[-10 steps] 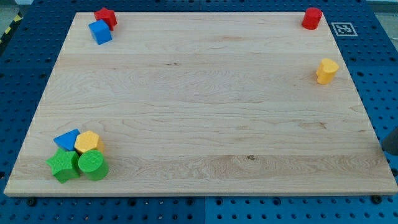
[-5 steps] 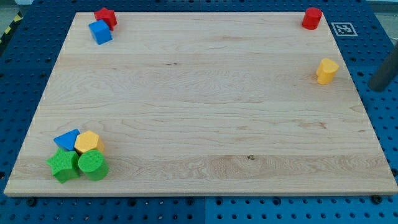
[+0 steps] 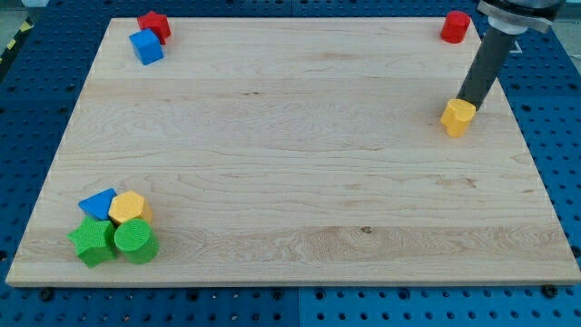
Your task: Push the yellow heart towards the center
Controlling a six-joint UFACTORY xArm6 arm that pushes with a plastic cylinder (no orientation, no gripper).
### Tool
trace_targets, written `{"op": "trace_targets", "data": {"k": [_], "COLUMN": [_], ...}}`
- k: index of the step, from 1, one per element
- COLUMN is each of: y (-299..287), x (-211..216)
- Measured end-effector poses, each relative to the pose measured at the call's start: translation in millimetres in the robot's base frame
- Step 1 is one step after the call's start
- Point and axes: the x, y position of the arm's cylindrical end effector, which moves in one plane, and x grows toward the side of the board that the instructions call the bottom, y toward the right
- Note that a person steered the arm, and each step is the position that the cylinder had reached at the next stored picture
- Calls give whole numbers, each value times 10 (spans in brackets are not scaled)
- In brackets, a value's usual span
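The yellow heart (image 3: 457,117) lies on the wooden board (image 3: 290,163) near the view's right edge, in its upper half. My tip (image 3: 468,104) touches the heart's upper right side, and the dark rod rises from it towards the view's top right corner. The board's middle lies to the view's left of the heart.
A red cylinder (image 3: 456,26) stands at the top right corner. A red star (image 3: 154,24) and a blue cube (image 3: 145,46) sit at the top left. At the bottom left a blue triangle (image 3: 96,203), a yellow hexagon (image 3: 128,207), a green star (image 3: 92,242) and a green cylinder (image 3: 135,240) cluster together.
The rod came in from the view's right edge, moving up and left onto the board. It reached the yellow heart and shifted it a little down and to the left.
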Motion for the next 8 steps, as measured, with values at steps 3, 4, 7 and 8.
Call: {"op": "trace_targets", "data": {"k": [3, 4, 7, 8], "y": [67, -164, -1041, -1361], "x": [242, 342, 55, 222]}}
